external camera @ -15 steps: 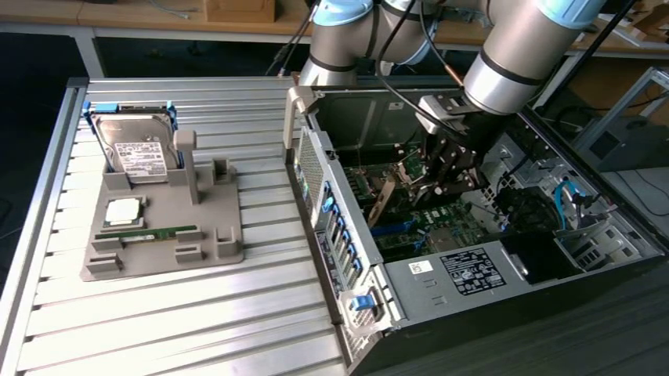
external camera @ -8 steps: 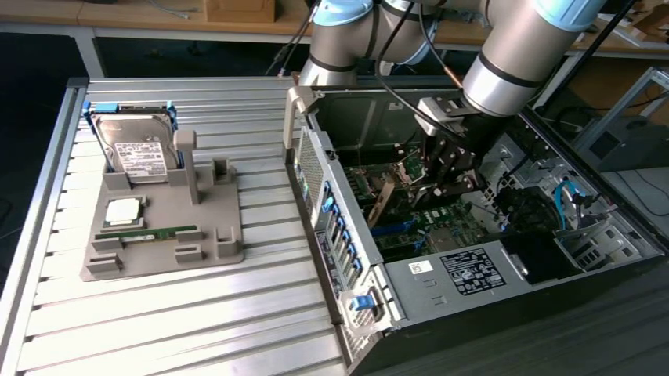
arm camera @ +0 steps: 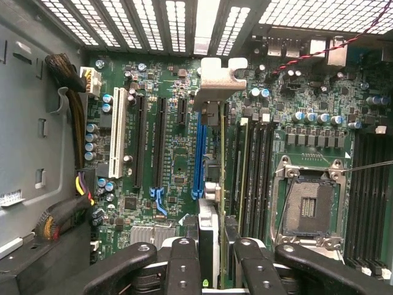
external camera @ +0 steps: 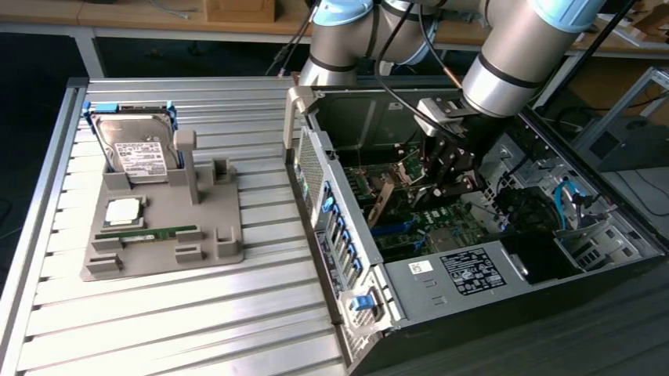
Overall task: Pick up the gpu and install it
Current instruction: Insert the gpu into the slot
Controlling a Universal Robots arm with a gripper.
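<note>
I have the black two-fingered gripper point(arm camera: 209, 258) down inside the open dark-grey computer case point(external camera: 345, 258), and its fingers point(arm camera: 184, 264) are closed partway on the gpu point(arm camera: 212, 203), a thin flat card seen edge-on with a silver metal bracket point(arm camera: 216, 77) at its far end. In the exterior view the card's tan-brown face point(external camera: 378, 202) hangs at about eight o'clock from the gripper point(external camera: 444, 176), tilted, just above the green motherboard point(arm camera: 178, 153). In the wrist view the card runs beside the long blue expansion slot point(arm camera: 198, 153); I cannot tell whether its lower edge is already in that slot or only hovering over it.

My worries from here are a matter of judgement. If the card's edge sits slightly off the slot line, a push down would drive it onto the board or the slot wall and could bend the connector. The bracket looks close to the perforated rear wall point(arm camera: 202, 24) of the case; if it catches there, the card would pivot in the grip. The hold is on a narrow edge, so a slip seems possible. The red-and-black twisted wire point(arm camera: 319, 52) at about two to three o'clock from the bracket could snag.

On the ribbed table the grey holder tray point(external camera: 168, 235) has the silver hard drive point(external camera: 136, 149) standing in it.
</note>
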